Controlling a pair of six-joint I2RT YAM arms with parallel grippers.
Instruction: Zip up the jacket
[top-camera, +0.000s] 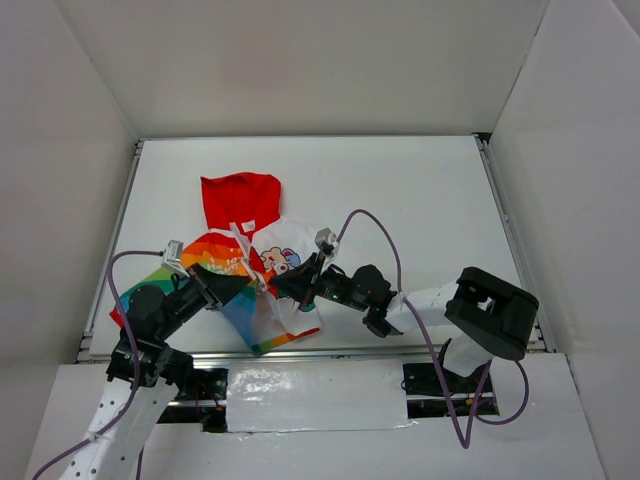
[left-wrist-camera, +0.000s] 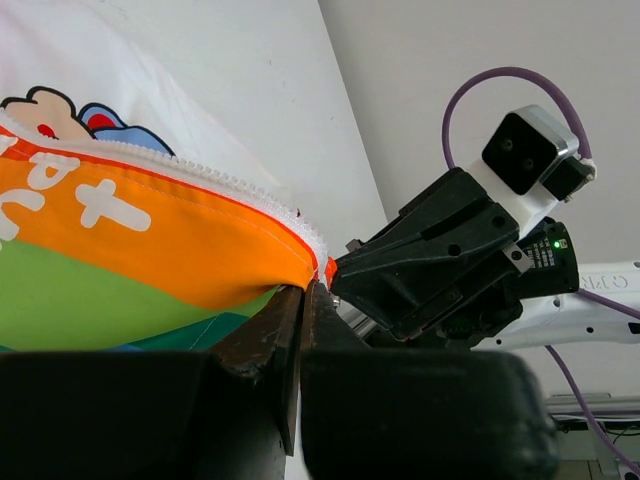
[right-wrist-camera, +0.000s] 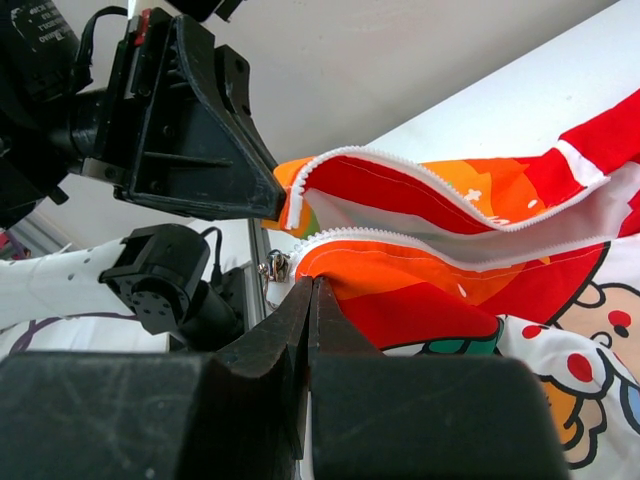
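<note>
The white table (top-camera: 400, 190) held the jacket (top-camera: 283, 256) near its front edge, red hood (top-camera: 240, 200) pointing away from the arms and the zipper edges lifted off the surface between them. The left gripper (left-wrist-camera: 302, 295) was clenched on the zipper edge of the rainbow-striped half, orange cloth pinched right at its tips. The right gripper (right-wrist-camera: 310, 290) was clamped too, and seemed to grip the zipper edge of the facing half just below, its tips almost touching the left's. The two rows of white zipper teeth (right-wrist-camera: 400, 165) ran apart in an open wedge, not yet joined. A small metal piece (right-wrist-camera: 272, 268), probably the slider, hung beside the right gripper's tips. To my eye the danger lay in those thin pinches: a pull on the slack fabric could slip an edge free, and with the grippers this close they could knock together, or the zipper ends could meet crooked and fail to seat.
</note>
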